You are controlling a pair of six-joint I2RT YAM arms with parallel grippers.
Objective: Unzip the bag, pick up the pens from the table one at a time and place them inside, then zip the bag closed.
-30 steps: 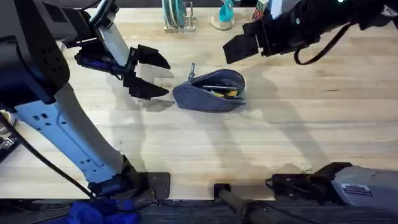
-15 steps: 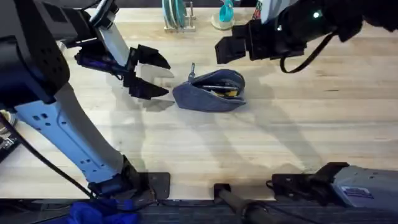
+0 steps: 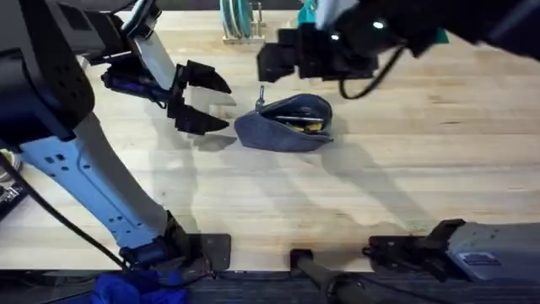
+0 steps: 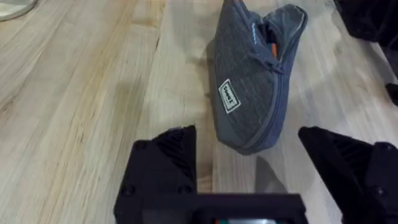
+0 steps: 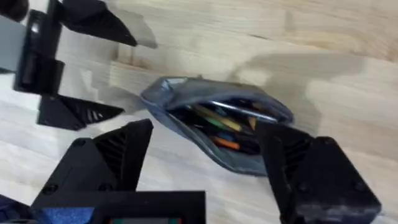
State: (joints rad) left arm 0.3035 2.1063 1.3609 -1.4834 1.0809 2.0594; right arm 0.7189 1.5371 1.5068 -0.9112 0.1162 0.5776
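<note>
Bag [image 3: 287,122] lay on the desk [image 3: 405,186] toward the far middle, long axis running roughly left to right across the overhead view, mouth gaping along the top. Zipper not closed; pull [image 3: 261,91] stood at the bag's left end, pointing away from the arm bases. Pens [image 5: 227,121] and other coloured sticks sat inside the open mouth. No loose pens made out on the desk, so loading judged done and closing the zipper judged to be the step in hand.

Right pincer [image 3: 272,63] hung over the far edge of the bag, just beyond the pull and slightly to its right; jaws spread wide, holding nothing, not touching the fabric. In the right wrist view the open mouth lay between and ahead of the fingers.

Left pincer [image 3: 201,100] sat just beside the bag's left end, jaws wide open, empty, apart from the fabric. The left wrist view showed the bag's end [image 4: 249,93] straight ahead between its fingers.

Right arm was nearer the pull; left was placed to steady the bag's end. Closing likely means drawing the pull rightward along the long axis.
</note>
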